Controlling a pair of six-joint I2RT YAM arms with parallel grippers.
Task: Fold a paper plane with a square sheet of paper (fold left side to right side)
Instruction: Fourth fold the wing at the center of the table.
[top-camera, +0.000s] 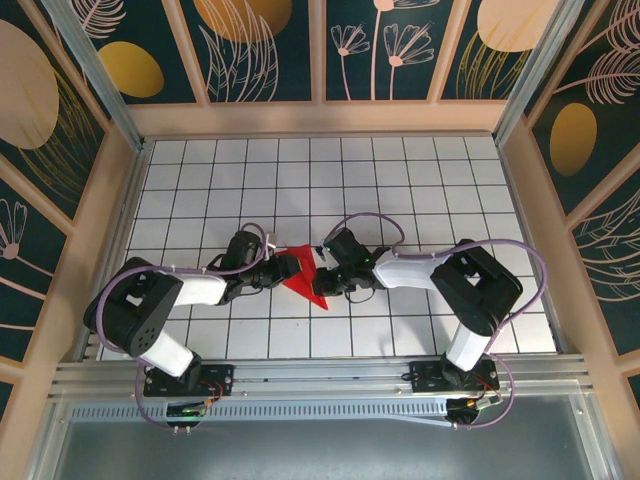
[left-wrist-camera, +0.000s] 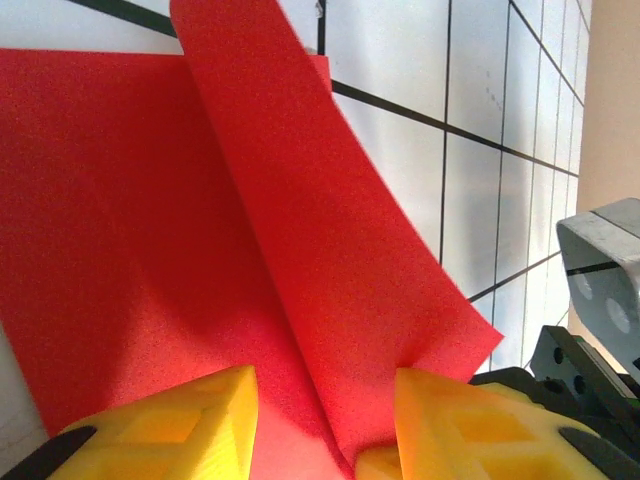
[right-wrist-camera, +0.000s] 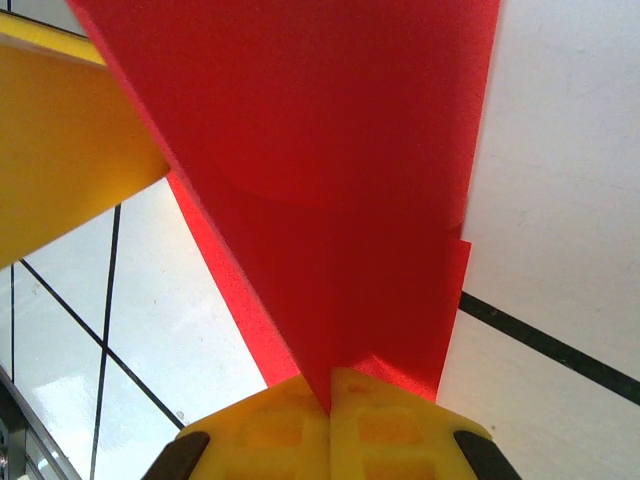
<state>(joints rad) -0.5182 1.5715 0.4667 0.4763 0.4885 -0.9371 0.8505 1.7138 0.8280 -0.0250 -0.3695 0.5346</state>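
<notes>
Folded red paper (right-wrist-camera: 330, 150) is pinched at its narrow end by the right gripper (right-wrist-camera: 330, 400). Its two yellow fingers (right-wrist-camera: 270, 420) are pressed together on the paper with no gap, and from this pinch the paper widens upward in the right wrist view.

The left gripper (left-wrist-camera: 325, 400) has its yellow fingers apart. A raised flap of the paper stands between them and leans against the finger on the right of that view (left-wrist-camera: 470, 420). The other finger stands clear of the flap. Under the flap, a flat layer of the paper lies on the table.

From above, both grippers meet at the red paper, the left one at its left edge and the right one at its right edge. The paper makes a pointed shape with the tip toward the arm bases, near the middle of the white gridded table (top-camera: 400, 180).
</notes>
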